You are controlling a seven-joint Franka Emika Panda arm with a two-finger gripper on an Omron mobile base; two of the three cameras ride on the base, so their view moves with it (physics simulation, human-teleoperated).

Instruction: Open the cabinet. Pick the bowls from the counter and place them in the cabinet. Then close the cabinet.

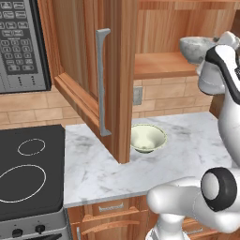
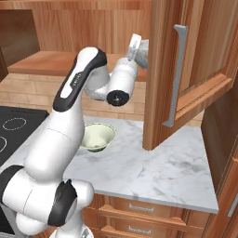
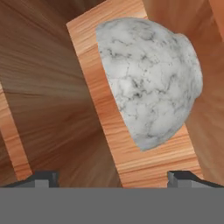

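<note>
Speckled bowl (image 1: pixel 196 48) resting on cabinet shelf (image 1: pixel 164 65); cream-green bowl (image 1: pixel 147 138) waiting on table (image 1: pixel 108 168).
Right base: arm reaching into cabinet (image 2: pixel 195 56).
Hand view: pincer (image 3: pixel 113 177) spread wide, empty. Withdraw straight, avoid nudging bowl.

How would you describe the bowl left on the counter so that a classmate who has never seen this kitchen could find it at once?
Start at the white marble counter to the right of the black stove top. Beneath the lower corner of the open wooden cabinet door sits a pale cream-green bowl. Unlike the grey-white speckled bowl up on the cabinet shelf, it is plain and rests on the marble.
</note>
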